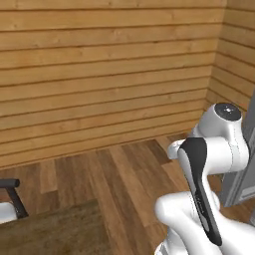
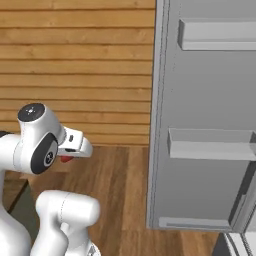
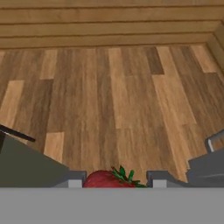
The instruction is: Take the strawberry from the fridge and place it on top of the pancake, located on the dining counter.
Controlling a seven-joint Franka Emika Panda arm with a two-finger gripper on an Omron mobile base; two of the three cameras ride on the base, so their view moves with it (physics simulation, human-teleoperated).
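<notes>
Strawberry [image 3: 108, 179] clamped between the two fingertips [image 3: 75, 178] of the end effector [image 3: 114, 180] — red flesh, green leaves pointing off to one side, filling the gap between the tips in the hand view. Seen again from the right base view as a small red spot [image 2: 66, 159] tucked under the white hand. End effector closed on the fruit, held well above the wooden floor [image 3: 109, 100]. Beyond it, planked wall [image 3: 109, 22] running across the far edge of the floor. Off to one side of the end effector — the grey fridge [image 2: 210, 125], its door open with pale shelves on the inner face. Low on the other side, a corner of a dark brown surface [image 1: 55, 231].
</notes>
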